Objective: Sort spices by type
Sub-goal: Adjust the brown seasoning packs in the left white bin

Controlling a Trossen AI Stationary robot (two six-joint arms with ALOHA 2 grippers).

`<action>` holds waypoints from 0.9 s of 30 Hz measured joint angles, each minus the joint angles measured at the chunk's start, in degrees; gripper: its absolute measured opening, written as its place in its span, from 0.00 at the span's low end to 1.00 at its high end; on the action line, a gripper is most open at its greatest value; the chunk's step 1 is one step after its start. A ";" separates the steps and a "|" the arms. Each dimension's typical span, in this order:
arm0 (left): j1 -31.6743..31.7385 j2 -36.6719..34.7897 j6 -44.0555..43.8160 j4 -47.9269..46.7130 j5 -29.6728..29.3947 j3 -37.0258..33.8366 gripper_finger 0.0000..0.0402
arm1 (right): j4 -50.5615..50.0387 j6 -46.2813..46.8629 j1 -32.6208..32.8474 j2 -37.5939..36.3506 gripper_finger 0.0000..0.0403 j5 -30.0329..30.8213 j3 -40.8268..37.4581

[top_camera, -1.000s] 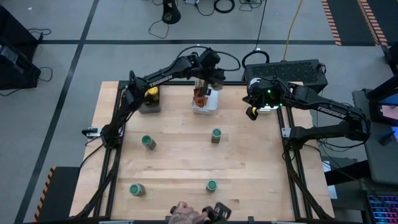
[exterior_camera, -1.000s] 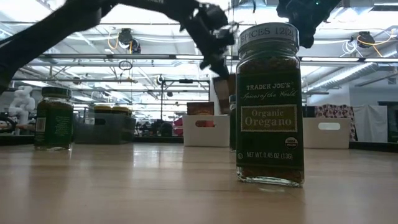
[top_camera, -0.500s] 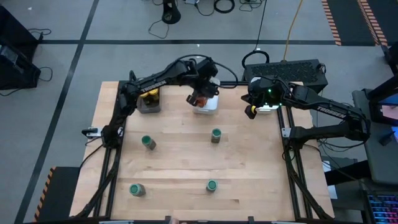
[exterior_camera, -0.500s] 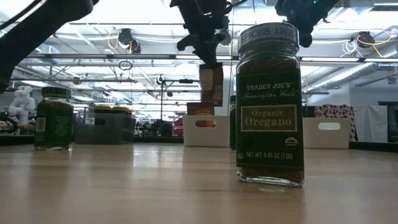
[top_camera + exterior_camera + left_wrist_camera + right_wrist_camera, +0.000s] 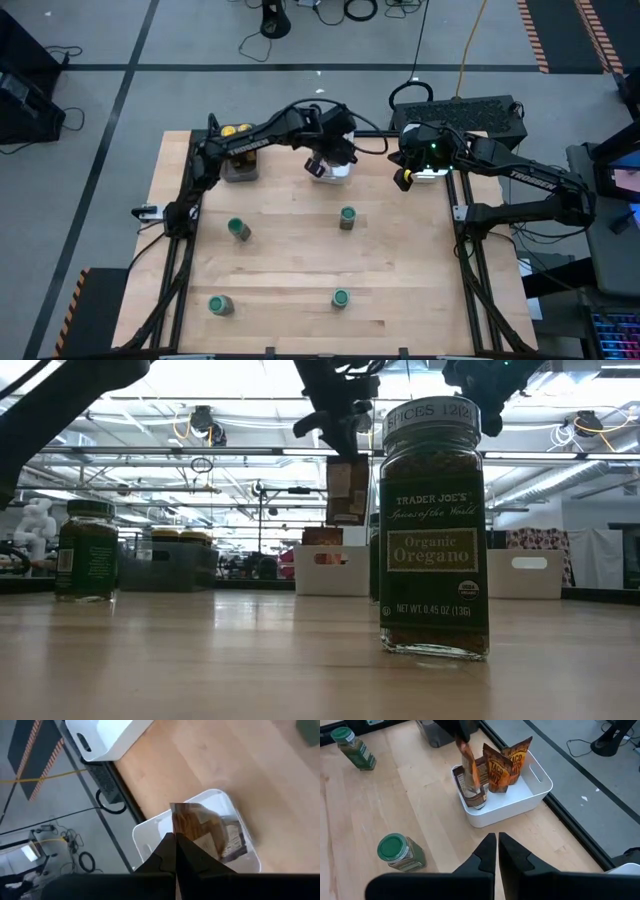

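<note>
My left gripper (image 5: 322,160) hangs over the middle white tray (image 5: 340,172) at the far edge, shut on a flat brown-orange packet (image 5: 347,490). More packets (image 5: 500,765) stand inside that tray. Several green-lidded jars stand on their bases on the wood: one (image 5: 238,229), another (image 5: 347,217), two nearer (image 5: 220,304) (image 5: 340,298). The oregano jar (image 5: 435,530) fills the low view. Yellow-lidded jars (image 5: 235,130) sit in the dark tray (image 5: 240,165). My right gripper (image 5: 497,845) is shut, holds nothing, and hovers beside the right white tray (image 5: 428,172). My left gripper pinches the packet between its two fingers at its upper edge (image 5: 179,827), coming from above and pointing down. The packet hangs upright below the fingers (image 5: 335,425), lifted clear above the tray and the packets in it.
A second white tray (image 5: 530,572) stands at the far right edge. A black case (image 5: 460,110) lies just beyond the table's far edge. Bare wood (image 5: 290,260) lies between the jars.
My left gripper, still holding the packet, has turned and shifted a little toward the near edge over the white tray. The packet has swung from a tilt into hanging upright. A person's hand at the near edge has withdrawn out of view.
</note>
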 joint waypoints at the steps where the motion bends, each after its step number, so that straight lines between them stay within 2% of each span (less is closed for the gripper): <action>1: -0.30 -0.15 0.01 -0.20 -0.18 0.01 0.00 | 0.00 0.00 0.00 0.00 0.00 0.00 0.00; 6: -2.37 -3.16 -1.52 -1.54 2.85 -0.01 0.00 | -0.04 -0.02 0.00 0.00 0.00 0.00 0.00; 9: -3.57 -5.33 -5.98 -3.57 7.07 0.03 0.00 | -0.02 -0.08 0.00 0.00 0.00 0.00 0.00; 12: -3.93 -6.96 -12.63 -8.70 12.20 0.02 0.00 | -0.02 -0.11 0.00 0.00 0.00 0.00 0.00; 15: -4.22 -7.49 -17.67 -16.11 14.81 0.08 0.00 | 0.07 -0.17 -0.02 0.00 0.00 0.00 0.00; 19: -6.49 -7.48 -19.14 -21.09 15.11 -2.64 0.00 | 0.06 -0.85 -0.02 0.00 0.00 0.02 0.00; 27: -11.56 -7.39 -16.70 -21.42 10.72 -14.68 0.00 | 0.01 -1.07 -0.02 0.00 0.00 0.02 0.00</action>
